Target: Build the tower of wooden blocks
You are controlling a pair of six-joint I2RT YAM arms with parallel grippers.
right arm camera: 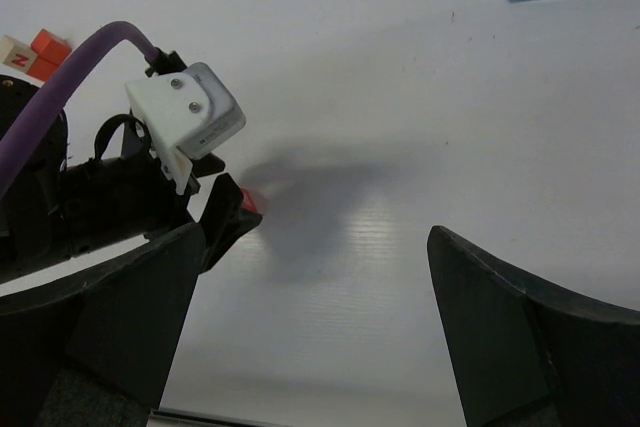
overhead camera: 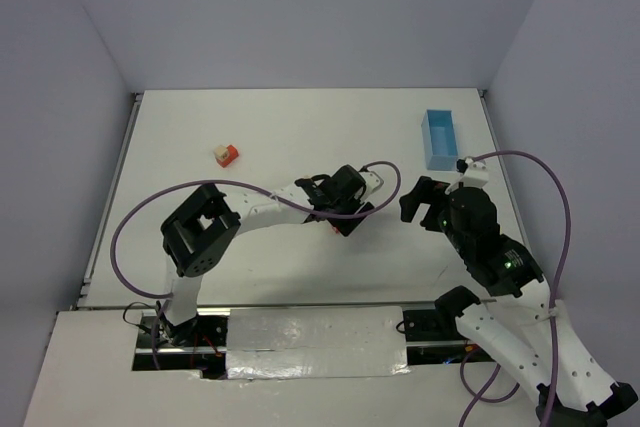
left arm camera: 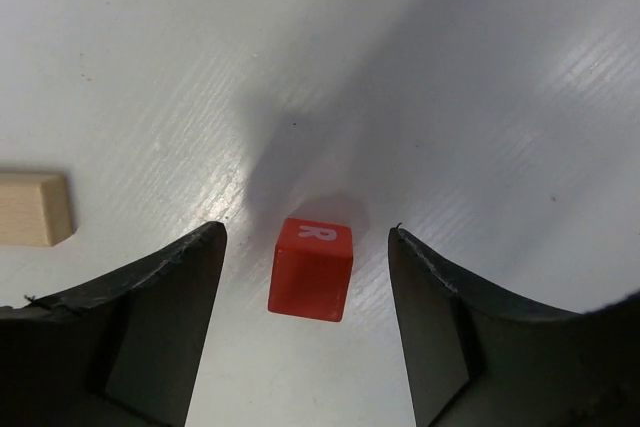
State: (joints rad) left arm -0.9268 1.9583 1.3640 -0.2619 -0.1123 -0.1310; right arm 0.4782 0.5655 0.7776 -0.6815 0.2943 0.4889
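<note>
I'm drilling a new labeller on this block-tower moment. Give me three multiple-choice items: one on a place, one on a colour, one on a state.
1. Where is the red cube?
A. lifted in the air
B. on the table, between the fingers of the left gripper
C. in a bowl

2. What colour is the box at the table's far right?
A. green
B. yellow
C. light blue

3. How is the right gripper?
A. open, empty
B. shut on a cube
C. shut, empty

Answers: 1 B, the left wrist view shows it lying between the fingers with a gap on each side. 2 C, plain from above. 3 A, its fingers stand wide apart over bare table.
</note>
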